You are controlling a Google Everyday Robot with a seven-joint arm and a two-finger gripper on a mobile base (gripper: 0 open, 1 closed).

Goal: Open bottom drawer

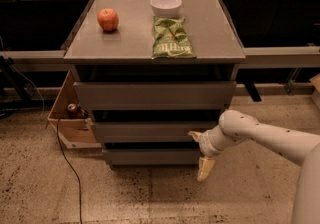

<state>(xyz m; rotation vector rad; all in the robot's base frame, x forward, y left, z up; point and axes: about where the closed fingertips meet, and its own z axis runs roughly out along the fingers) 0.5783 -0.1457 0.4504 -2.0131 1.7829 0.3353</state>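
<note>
The bottom drawer point(150, 156) is the lowest grey front of the grey cabinet point(85, 53), and it looks pushed in. My gripper point(199, 152) is at the drawer's right end, reaching in from the right on the white arm point(260, 135). Its fingers are spread apart: one fingertip point(194, 135) is near the gap above the drawer front and the other point(204, 169) hangs just below and in front of it. It holds nothing. The middle drawer point(150, 131) and the top drawer point(155, 95) sit above.
On the cabinet top lie a red apple point(107, 19), a white bowl point(165, 4) and a green chip bag point(171, 38). A cardboard box point(67, 118) with a can stands at the cabinet's left. A black cable point(67, 163) runs across the speckled floor.
</note>
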